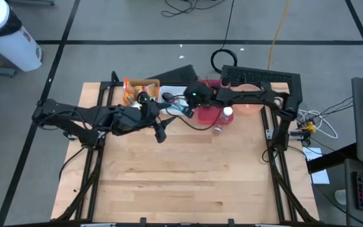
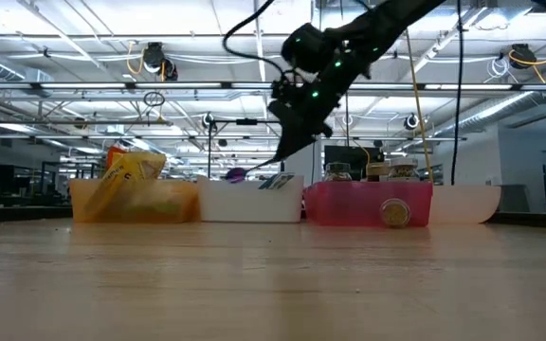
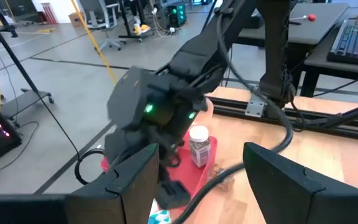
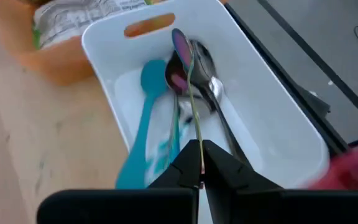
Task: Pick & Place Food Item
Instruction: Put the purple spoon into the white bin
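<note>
Wooden table [image 1: 181,183] from above: the right gripper [image 1: 183,106] hangs over the white bin [image 1: 172,96], between orange bin [image 1: 131,94] and red bin [image 1: 210,113]. Its wrist shows jaws pinched on an iridescent spoon [image 4: 188,81] above a teal spoon [image 4: 143,118]. The left gripper [image 3: 197,180] waits open beside it.

wooden table [image 1: 181,176]; along its far edge sit orange bin [image 2: 136,201], white bin [image 2: 249,201], red bin [image 2: 349,204], pale bin [image 2: 467,202]; jar [image 1: 217,130] beside the red bin.
</note>
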You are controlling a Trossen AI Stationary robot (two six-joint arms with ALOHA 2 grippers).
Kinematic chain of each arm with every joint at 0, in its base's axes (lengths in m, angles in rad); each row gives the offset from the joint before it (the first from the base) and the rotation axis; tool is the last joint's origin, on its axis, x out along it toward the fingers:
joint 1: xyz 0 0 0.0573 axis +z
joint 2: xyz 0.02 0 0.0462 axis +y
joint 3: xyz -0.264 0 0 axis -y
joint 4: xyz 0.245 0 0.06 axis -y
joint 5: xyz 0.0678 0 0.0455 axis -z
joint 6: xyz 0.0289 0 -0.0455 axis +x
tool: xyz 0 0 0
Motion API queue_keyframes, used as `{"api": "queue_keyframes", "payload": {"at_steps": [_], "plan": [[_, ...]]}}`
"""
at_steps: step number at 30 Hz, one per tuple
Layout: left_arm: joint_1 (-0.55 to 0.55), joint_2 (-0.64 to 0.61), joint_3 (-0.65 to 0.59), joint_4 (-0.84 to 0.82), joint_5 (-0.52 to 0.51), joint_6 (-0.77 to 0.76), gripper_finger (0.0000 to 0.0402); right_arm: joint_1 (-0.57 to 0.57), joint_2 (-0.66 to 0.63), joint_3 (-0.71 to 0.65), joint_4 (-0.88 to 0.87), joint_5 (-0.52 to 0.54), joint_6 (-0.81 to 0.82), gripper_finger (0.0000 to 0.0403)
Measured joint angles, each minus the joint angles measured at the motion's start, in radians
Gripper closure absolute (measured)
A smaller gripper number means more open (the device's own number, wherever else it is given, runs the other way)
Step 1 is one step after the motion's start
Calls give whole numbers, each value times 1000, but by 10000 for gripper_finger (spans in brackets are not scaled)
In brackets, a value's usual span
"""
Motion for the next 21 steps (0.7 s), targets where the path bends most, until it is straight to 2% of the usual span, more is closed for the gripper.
{"api": "queue_keyframes", "payload": {"at_steps": [6, 21], "plan": [[-1, 0, 0, -32, 0, -17, 160, 0, 92, 69, -24, -2, 34, 403], [3, 0, 0, -33, -12, -19, 160, -1, 88, 68, -94, -5, 50, 403]]}}
